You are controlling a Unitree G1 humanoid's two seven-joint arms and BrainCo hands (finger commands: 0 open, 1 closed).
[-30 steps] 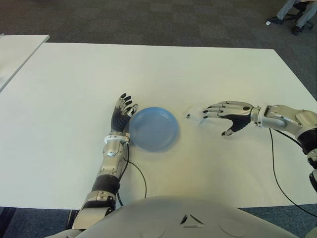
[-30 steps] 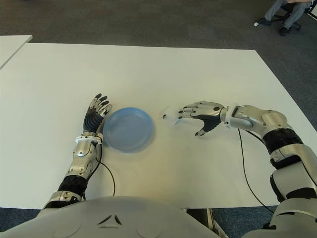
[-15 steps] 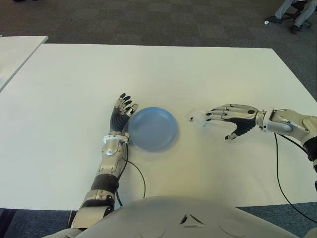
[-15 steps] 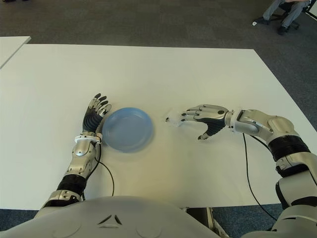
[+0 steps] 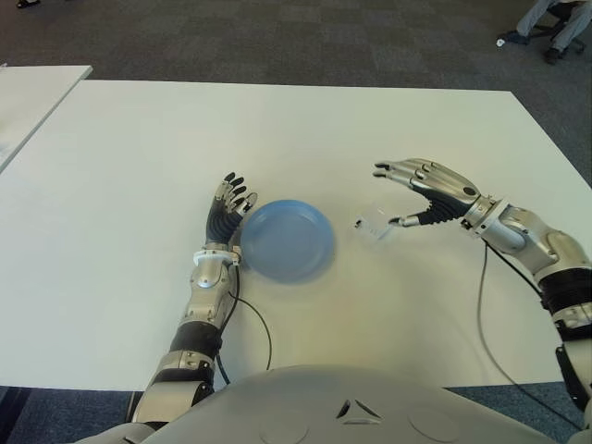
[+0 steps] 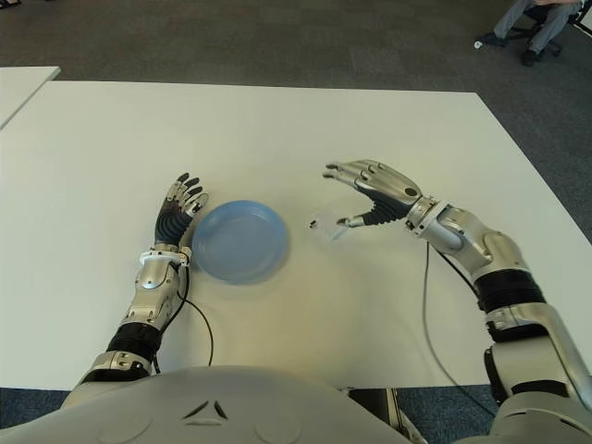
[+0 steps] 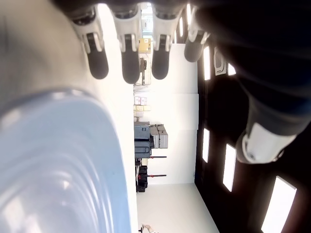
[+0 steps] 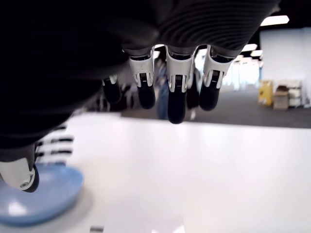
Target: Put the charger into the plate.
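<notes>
Charger (image 5: pixel 374 223): small, clear, see-through piece with a dark bit at its left end, lying on the white table (image 5: pixel 139 166), just right of the plate, outside it.
Right hand (image 5: pixel 427 190): fingers spread wide, holding nothing; thumb tip close beside the charger, other fingers raised above it.
Plate (image 5: pixel 287 240): blue, round, shallow.
Left hand (image 5: pixel 228 211): fingers extended, beside the plate's left rim.

No text, label, brand, number or sign can be read in any view; the charger (image 5: pixel 373 222), the blue plate (image 5: pixel 287 240), the white bench (image 5: pixel 139 166) and both hands show no legible markings
</notes>
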